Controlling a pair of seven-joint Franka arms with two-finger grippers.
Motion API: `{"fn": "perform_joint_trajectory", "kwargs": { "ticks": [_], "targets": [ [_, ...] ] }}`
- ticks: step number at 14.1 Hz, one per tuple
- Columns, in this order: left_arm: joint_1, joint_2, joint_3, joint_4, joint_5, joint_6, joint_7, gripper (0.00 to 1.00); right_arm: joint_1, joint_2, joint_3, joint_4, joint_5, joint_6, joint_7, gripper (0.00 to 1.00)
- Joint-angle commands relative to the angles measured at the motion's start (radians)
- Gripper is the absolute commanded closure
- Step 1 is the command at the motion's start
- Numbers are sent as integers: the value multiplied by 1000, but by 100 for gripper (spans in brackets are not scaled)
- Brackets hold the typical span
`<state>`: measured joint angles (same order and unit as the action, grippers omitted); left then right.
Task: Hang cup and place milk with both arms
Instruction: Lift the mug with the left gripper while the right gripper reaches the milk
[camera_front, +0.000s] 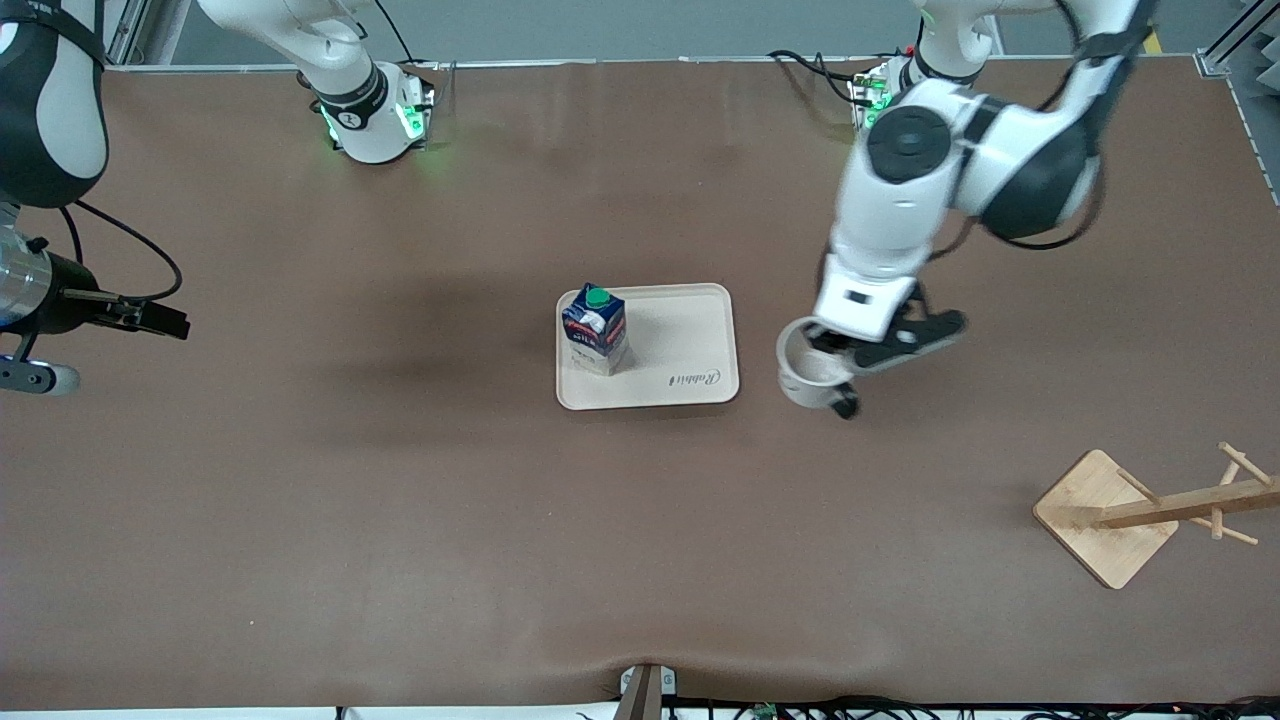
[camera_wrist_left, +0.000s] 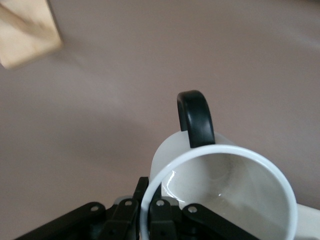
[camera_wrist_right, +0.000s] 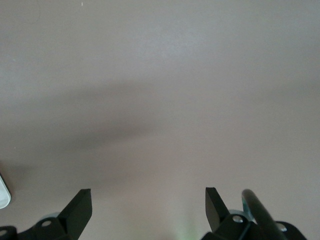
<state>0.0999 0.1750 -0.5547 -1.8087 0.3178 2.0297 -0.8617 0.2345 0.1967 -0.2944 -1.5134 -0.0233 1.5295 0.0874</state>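
My left gripper is shut on the rim of the white cup and holds it over the bare table, beside the tray toward the left arm's end. In the left wrist view the fingers pinch the cup's wall, and its black handle points away from the gripper. The dark blue milk carton with a green cap stands upright on the beige tray. My right gripper is open and empty over bare table at the right arm's end; its wrist view shows tabletop and a corner of the tray.
A wooden mug rack with pegs and a square base stands nearer the front camera at the left arm's end; its base corner shows in the left wrist view. Brown tabletop surrounds the tray.
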Motion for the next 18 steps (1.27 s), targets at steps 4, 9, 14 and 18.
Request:
{"fn": "perform_joint_trajectory", "kwargs": {
  "ticks": [4, 9, 14, 18],
  "targets": [
    [265, -121, -10, -11, -58, -63, 519, 100, -4, 18, -6, -97, 156, -3, 31, 0],
    [454, -154, -7, -9, -123, -89, 979, 100, 194, -112, -2, -345, 212, 197, 321, 0],
    [567, -135, -4, 28, -126, -89, 1280, 100, 497, -100, 0, -329, 242, 362, 793, 0],
    [604, -57, -4, 113, -126, -89, 1392, 100, 607, 9, -2, -320, 393, 532, 1057, 0]
  ]
}}
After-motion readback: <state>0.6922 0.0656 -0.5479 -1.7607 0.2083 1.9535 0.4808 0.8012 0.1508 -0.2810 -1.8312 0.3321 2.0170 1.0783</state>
